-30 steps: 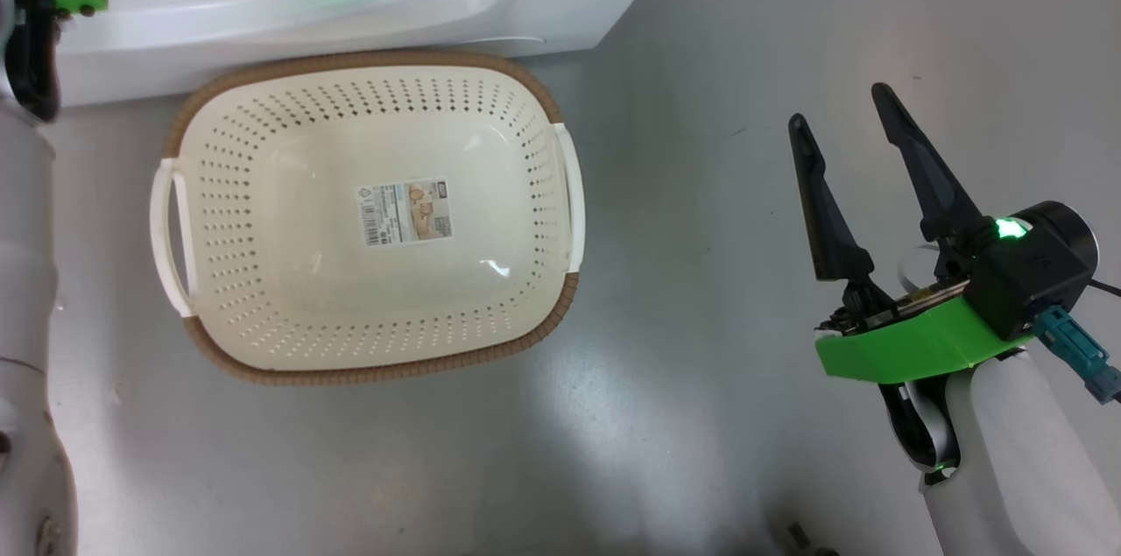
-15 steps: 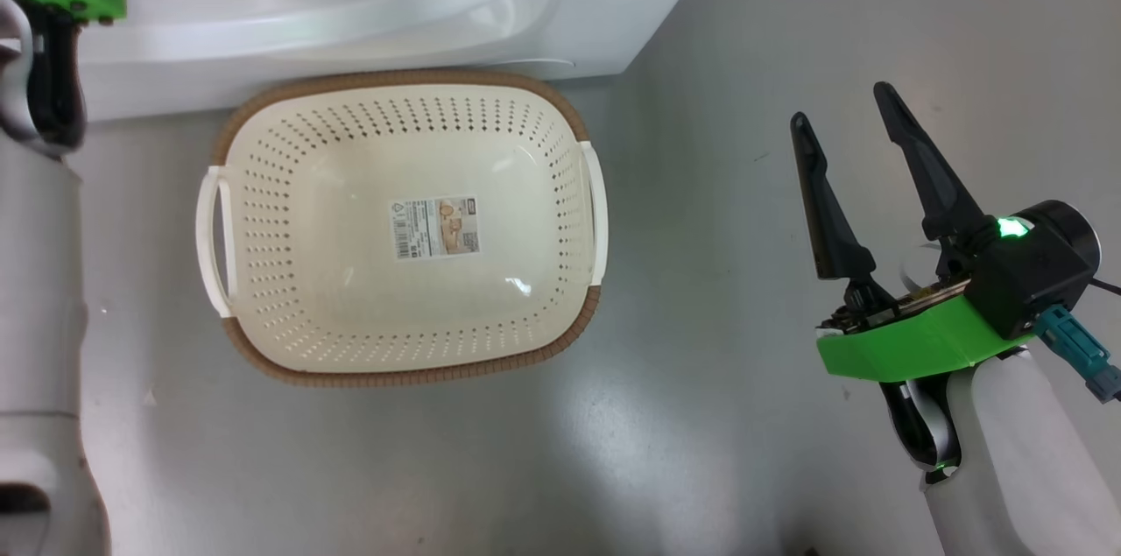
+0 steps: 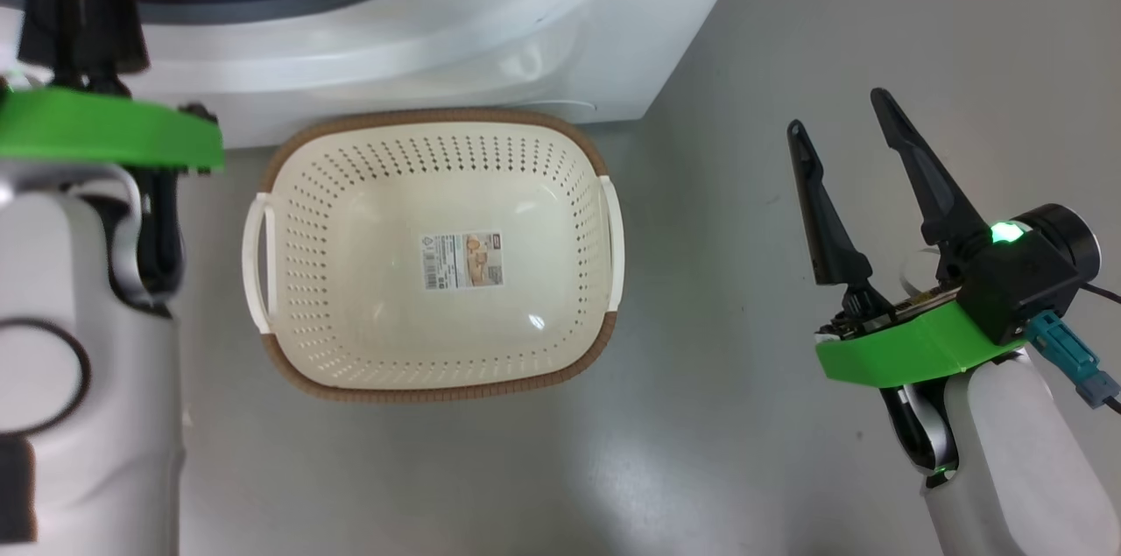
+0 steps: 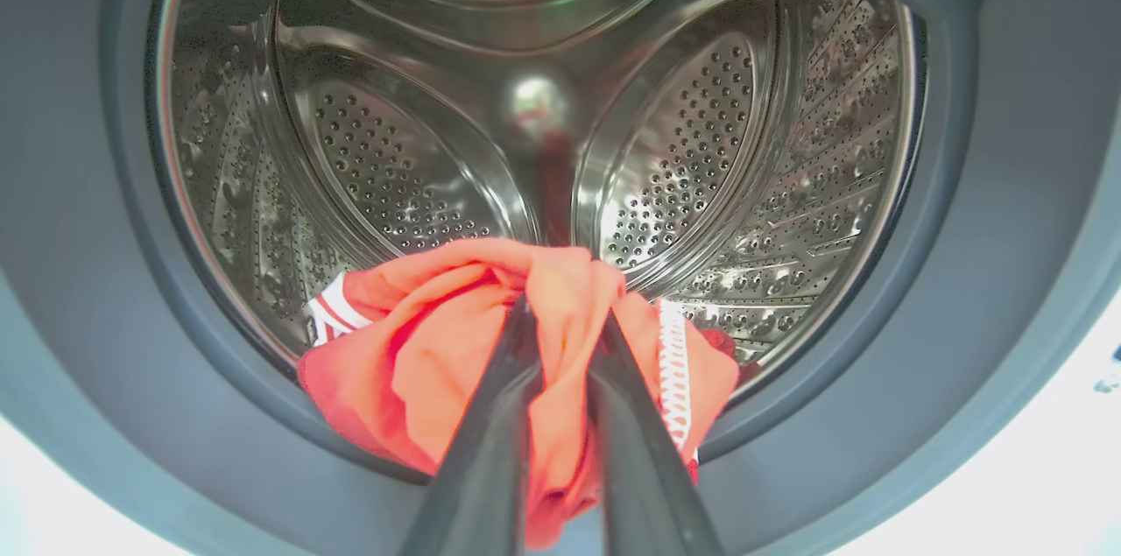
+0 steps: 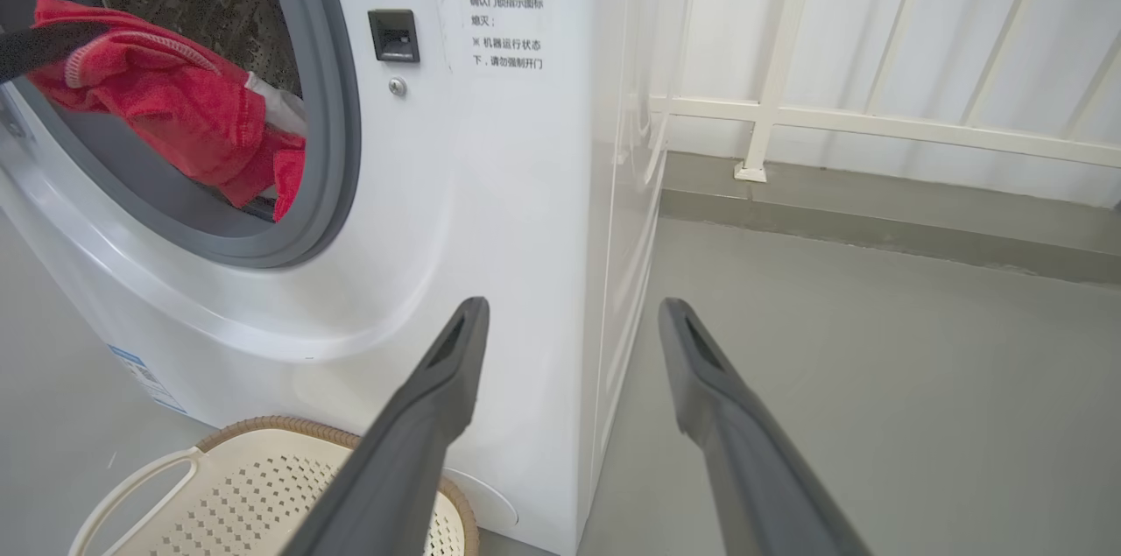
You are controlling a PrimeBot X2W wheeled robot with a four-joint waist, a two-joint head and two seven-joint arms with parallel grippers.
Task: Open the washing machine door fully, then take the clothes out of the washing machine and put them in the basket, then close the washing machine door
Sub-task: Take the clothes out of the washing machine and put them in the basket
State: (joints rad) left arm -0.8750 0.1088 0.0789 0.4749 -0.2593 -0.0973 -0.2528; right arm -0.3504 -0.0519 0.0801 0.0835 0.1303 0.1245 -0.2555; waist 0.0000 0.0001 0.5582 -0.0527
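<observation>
**Spotter:** Where's your left hand?

**Operator:** My left hand (image 4: 565, 315) is clamped on a fold of the clothes (image 4: 412, 363), its fingers nearly together with red cloth pinched between them. The bundle sits at the lower lip of the drum mouth. It is draped over the grey gasket (image 4: 981, 188), so it's half out of the washing machine (image 5: 490, 188).

**Spotter:** One piece or all of it?

**Operator:** From the wrist view I can't say. It may be just the top fold.

**Spotter:** And the other hand?

**Operator:** My right hand (image 3: 836, 111) hangs over bare floor (image 3: 744, 416), fingers spread wide, holding nothing, well to the right of the basket (image 3: 560, 144).

**Spotter:** Basket ready?

**Operator:** It's empty, and it stands on the floor with its far rim against the foot of the machine, just below the opening.

**Spotter:** So which step are you on?

**Operator:** The mouth is unobstructed, so I count the opening step as done. I'm on the unloading. Next I need to draw the cloth back clear of the gasket, swing it right and down over the middle of the basket, and only then let go. Trailing ends could snag on the lip. The door comes last.
</observation>
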